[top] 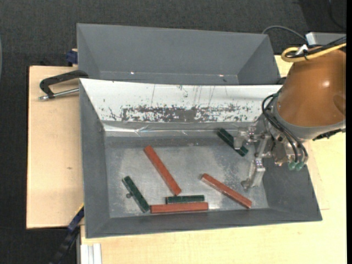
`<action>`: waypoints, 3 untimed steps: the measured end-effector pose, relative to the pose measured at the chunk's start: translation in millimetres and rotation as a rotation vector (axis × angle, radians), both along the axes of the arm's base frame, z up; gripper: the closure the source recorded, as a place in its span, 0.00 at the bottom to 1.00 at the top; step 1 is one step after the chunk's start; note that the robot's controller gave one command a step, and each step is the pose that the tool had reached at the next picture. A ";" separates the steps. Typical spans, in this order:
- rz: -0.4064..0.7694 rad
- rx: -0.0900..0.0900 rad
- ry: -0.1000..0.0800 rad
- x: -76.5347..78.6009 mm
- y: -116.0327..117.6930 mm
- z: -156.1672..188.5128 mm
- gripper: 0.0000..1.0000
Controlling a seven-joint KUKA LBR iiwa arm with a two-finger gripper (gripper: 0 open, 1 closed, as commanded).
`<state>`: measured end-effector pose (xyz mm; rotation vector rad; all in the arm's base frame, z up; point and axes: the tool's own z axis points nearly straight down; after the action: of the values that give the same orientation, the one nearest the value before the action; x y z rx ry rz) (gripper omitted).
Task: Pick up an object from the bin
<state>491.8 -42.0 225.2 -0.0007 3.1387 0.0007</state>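
Honestly, this step looks like lining up on the slanted red stick (pixel 225 190) at the right front of the bin (pixel 93 164). I'd square the jaws across its narrow side and drop straight down, staying off the front wall.

Count, left to right:
- a dark green stick (pixel 135 194) at front left
- a long red stick (pixel 162 170) mid-floor
- a short green stick (pixel 185 199) touching a flat red stick (pixel 180 207) along the front
- the slanted red one
- a far green stick (pixel 231 142) by the back wall

That's three red and three green. The jaws hang behind the slanted one, and I can't tell if they're open or closed.
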 end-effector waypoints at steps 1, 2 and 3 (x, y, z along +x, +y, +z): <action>-0.084 0.001 -0.003 0.9 6.8 -81.3 0.00; -0.090 0.001 0.005 -1.0 8.7 -120.4 0.00; -0.354 0.001 -0.002 8.2 18.4 -113.1 0.00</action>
<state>499.9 -23.6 112.1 0.5521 3.0877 0.0022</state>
